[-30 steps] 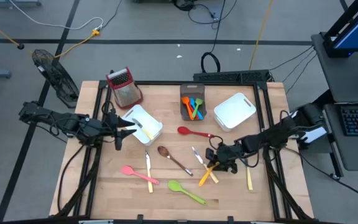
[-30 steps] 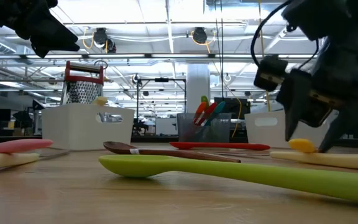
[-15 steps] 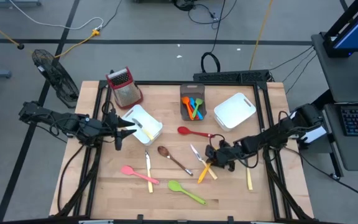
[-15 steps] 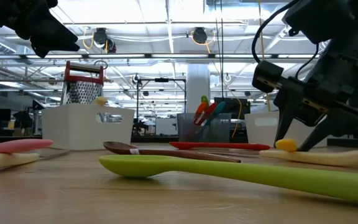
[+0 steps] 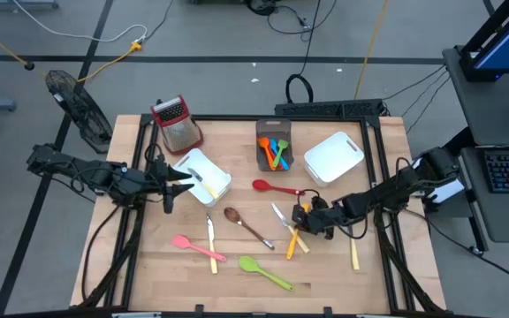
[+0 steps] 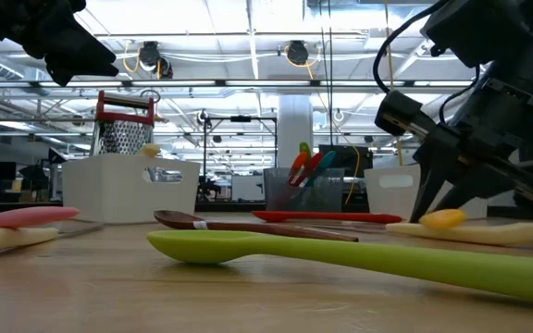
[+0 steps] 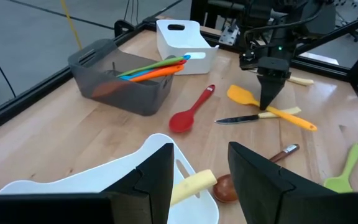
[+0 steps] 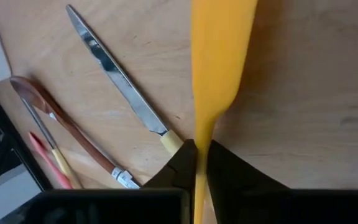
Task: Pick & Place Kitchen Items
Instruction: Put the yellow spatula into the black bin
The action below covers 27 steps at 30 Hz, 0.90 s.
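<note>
Since a second ago, the right tool has shifted slightly toward the desk's centre and closed on the yellow spatula. Its fingers are clamped on the spatula's thin handle, low over the wood, right of centre. The narrow grip could let the spatula pivot or slip, or nudge the knife touching the fingers. The spatula's long axis runs straight out from the wrist, blade pointing away. The left tool waits with fingers spread above the white bin.
</note>
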{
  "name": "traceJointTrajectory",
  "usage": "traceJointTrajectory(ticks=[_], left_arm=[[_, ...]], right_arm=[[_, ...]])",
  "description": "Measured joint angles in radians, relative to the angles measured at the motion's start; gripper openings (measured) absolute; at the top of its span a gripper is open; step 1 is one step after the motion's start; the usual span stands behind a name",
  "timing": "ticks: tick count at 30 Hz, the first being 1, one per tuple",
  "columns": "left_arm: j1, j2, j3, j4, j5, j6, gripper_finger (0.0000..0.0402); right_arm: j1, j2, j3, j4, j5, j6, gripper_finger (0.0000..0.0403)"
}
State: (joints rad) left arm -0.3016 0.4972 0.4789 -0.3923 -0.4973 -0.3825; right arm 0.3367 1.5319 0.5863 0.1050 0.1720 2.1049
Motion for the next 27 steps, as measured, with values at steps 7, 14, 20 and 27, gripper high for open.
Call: traceJointTrajectory(ticks=[7, 14, 20, 27], left_arm=[[0.000, 0.000, 0.000, 0.000, 0.001, -0.024, 0.0154], [-0.001, 0.000, 0.000, 0.016, 0.003, -0.043, 0.0154], [-0.001, 0.001, 0.000, 0.075, 0.001, -0.040, 0.0154], [-0.001, 0.006, 0.000, 0.171, 0.012, -0.042, 0.0154]], right_arm=[[0.000, -0.023, 0.002, 0.058, 0.031, -0.040, 0.0008], [0.005, -0.082, 0.011, 0.126, 0.109, -0.087, 0.0008], [0.005, -0.131, 0.046, 0.184, 0.195, -0.195, 0.0008], [0.003, -0.153, 0.108, 0.214, 0.224, -0.375, 0.0008]])
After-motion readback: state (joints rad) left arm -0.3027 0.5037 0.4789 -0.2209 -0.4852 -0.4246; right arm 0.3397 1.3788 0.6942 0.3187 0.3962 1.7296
